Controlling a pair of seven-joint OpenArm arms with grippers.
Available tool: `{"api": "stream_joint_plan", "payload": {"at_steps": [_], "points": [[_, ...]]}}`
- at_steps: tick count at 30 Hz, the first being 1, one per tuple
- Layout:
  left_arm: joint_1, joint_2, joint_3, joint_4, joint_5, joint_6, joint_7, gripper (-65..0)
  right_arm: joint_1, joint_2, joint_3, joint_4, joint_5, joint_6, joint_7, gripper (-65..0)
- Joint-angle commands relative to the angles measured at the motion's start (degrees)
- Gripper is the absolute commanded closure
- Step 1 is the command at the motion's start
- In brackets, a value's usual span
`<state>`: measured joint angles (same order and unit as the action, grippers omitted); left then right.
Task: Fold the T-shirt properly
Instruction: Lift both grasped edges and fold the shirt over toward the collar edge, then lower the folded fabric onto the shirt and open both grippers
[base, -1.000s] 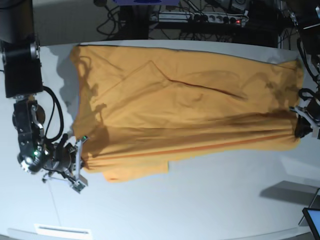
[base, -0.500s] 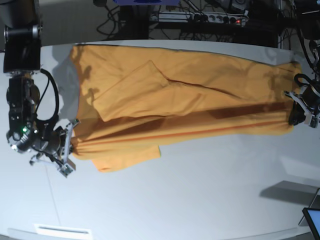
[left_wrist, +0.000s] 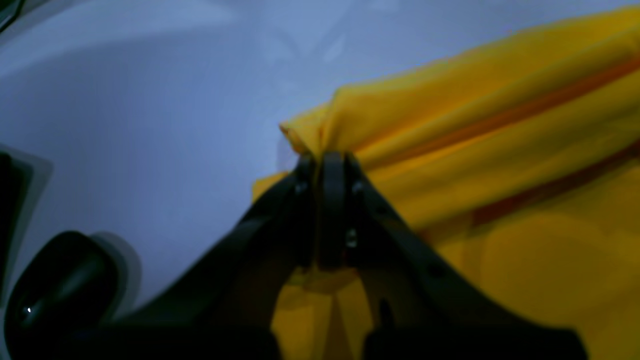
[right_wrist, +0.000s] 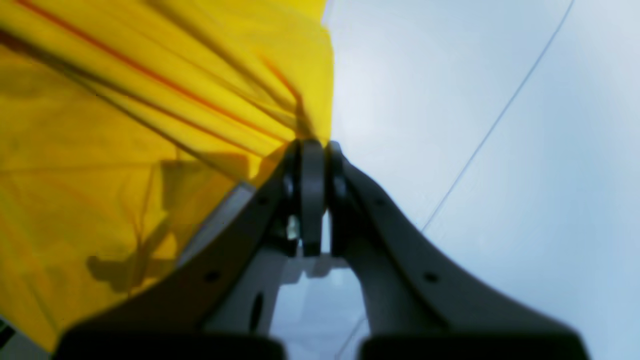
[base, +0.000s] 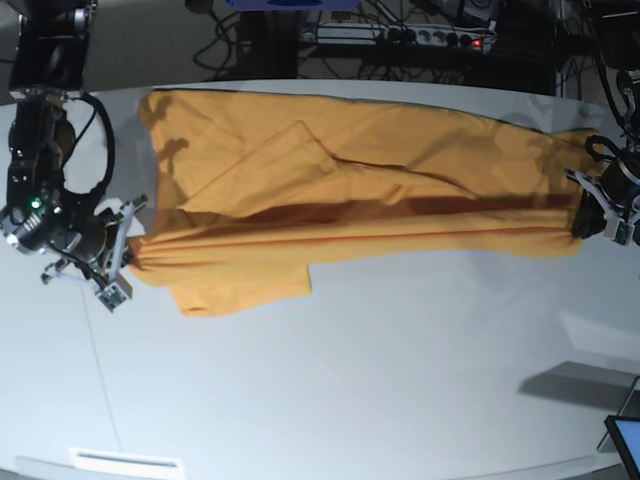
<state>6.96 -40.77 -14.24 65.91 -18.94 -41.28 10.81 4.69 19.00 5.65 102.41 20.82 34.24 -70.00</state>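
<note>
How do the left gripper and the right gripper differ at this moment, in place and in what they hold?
The left gripper pinches one end of the T-shirt, at the base view's right; the right gripper pinches the opposite end, at its left. Beside the right gripper a sleeve flap hangs onto the table; beside the left gripper none shows. Both are shut on bunched cloth, which runs taut between them.

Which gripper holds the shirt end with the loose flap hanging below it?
The right gripper, on the base view's left; the T-shirt flap droops beside it, unlike the left gripper.
</note>
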Motion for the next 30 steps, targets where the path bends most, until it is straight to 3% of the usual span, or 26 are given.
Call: {"api": "stream_joint_plan", "payload": {"at_steps": [1,7,15,30], "points": [[-0.59,-2.17,-0.84,0.68,-0.09,1.28,-0.74,0.0,0.54,0.56,0.90,1.81,-1.79,-0.52,-0.11,-0.3],[2.31,-3.49,-0.84,0.68,-0.09,1.28,-0.92,0.0,-2.97,-0.32,0.90,3.22,-1.79,-0.52,-0.11,-0.3],[5.92,-4.54,-0.84,1.04,-0.09,1.28,-0.92,0.0,-6.49,-4.54,0.90,3.30,-1.79,-0.52,0.24,-0.3],[9.43,-4.37,-0.75,2.09,-0.01,1.28,-0.83,0.0,-11.33,-5.69,0.90,2.95,-1.79,-0.61,0.50,-0.3]]}}
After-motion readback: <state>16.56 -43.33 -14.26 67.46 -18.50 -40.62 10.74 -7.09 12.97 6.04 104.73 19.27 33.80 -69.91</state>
